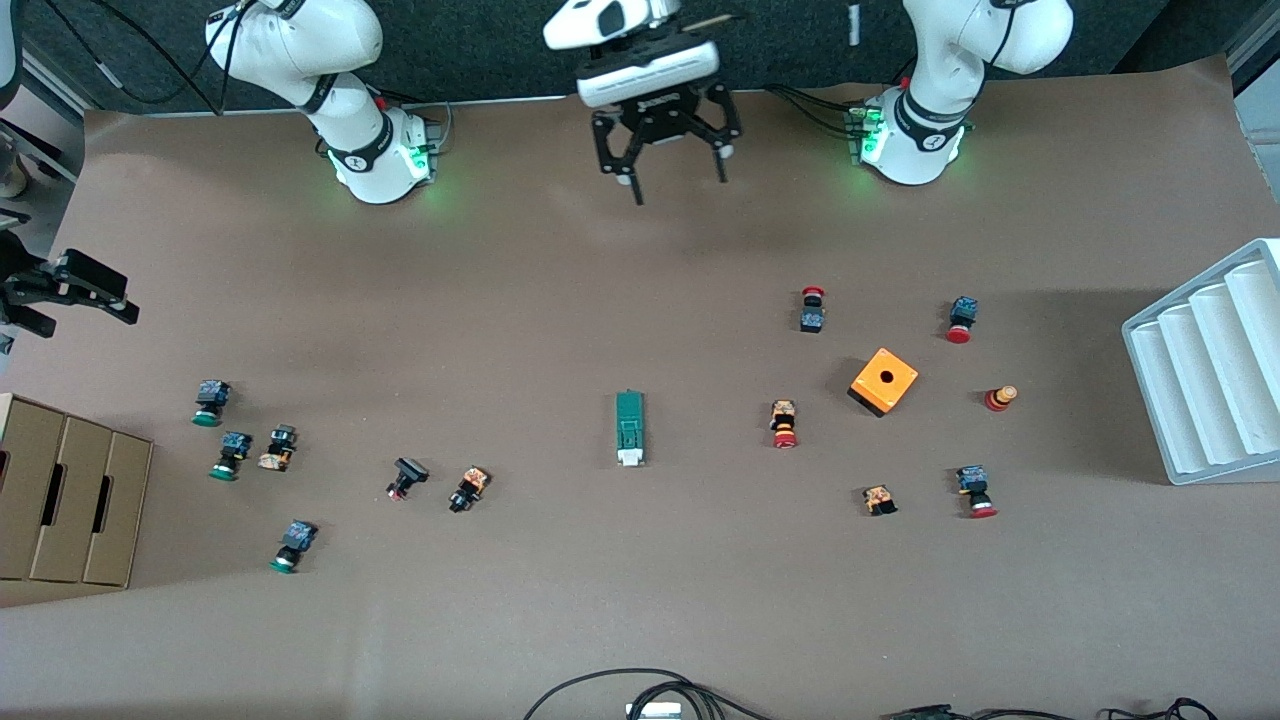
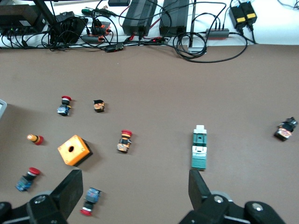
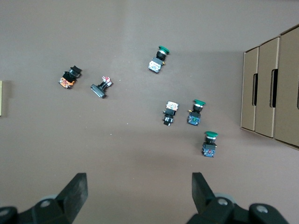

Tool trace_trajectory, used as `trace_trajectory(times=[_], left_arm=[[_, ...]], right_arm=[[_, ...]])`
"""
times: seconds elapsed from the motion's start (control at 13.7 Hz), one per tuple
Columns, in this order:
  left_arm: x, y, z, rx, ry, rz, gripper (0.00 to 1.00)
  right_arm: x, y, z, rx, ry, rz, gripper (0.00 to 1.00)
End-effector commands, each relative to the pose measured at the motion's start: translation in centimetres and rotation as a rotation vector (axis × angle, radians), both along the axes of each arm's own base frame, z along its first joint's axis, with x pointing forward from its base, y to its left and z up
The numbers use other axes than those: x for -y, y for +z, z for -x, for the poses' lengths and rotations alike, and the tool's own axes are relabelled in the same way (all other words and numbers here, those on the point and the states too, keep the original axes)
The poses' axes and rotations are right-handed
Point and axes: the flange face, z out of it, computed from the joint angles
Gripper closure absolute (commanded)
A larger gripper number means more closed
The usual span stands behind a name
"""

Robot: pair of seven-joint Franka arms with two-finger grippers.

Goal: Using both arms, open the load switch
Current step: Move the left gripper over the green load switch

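The load switch (image 1: 629, 428), a narrow dark-green block, lies flat near the middle of the table with its white end toward the front camera. In the left wrist view the load switch (image 2: 199, 149) lies just past one fingertip. My left gripper (image 1: 680, 185) (image 2: 134, 179) hangs open and empty, high over bare table between the two arm bases. Out at the right arm's end of the table, my right gripper (image 1: 80, 300) (image 3: 140, 182) is open too, over bare table by the cardboard boxes and holding nothing.
An orange cube box (image 1: 883, 381) and red-capped push buttons (image 1: 784, 424) lie toward the left arm's end, with a white ridged tray (image 1: 1210, 370) at that table edge. Green-capped buttons (image 1: 211, 402) and cardboard boxes (image 1: 65, 490) are at the right arm's end.
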Motion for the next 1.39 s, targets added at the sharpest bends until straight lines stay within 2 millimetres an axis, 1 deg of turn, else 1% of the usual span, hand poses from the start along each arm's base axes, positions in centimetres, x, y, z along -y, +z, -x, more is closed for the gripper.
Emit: trace_trajectory(times=[0.0,0.22,0.29,0.44,0.51,0.58,0.8,0.95,1.1,1.31], left_arm=[[2.0,-2.5,3.8,0.097,0.046,0.026,0.00],[4.7,-7.4,8.6,0.199,0.043,0.038,0.00],[5.5,-9.3,10.1,0.242,0.035,0.041,0.00],[6.6,-13.8,12.3,0.325,0.033,0.061,0.00],[7.0,-15.9,12.9,0.367,0.035,0.074,0.00],[7.4,-17.5,13.3,0.403,0.029,0.092,0.00],[7.9,-22.9,12.9,0.499,0.018,0.092,0.00],[8.1,-27.8,12.4,0.576,0.007,0.076,0.00],[8.5,-31.4,12.0,0.638,0.007,0.133,0.00],[8.4,-36.1,11.4,0.705,-0.009,0.166,0.00]], right_arm=[[0.2,0.4,0.0,-0.001,0.006,0.032,0.01],[0.1,0.3,0.0,-0.002,0.006,0.032,0.01],[0.1,0.3,0.0,-0.002,0.006,0.032,0.01],[0.1,0.2,-0.1,-0.004,0.008,0.033,0.01],[0.1,0.1,-0.1,-0.006,0.008,0.033,0.01],[0.1,0.1,-0.1,-0.006,0.008,0.033,0.01],[0.1,0.1,-0.1,-0.006,0.008,0.033,0.01],[0.0,0.1,-0.1,-0.005,0.008,0.032,0.01],[0.1,0.1,-0.1,-0.006,0.008,0.033,0.01],[-0.2,-0.5,-0.5,-0.016,0.011,0.035,0.01]])
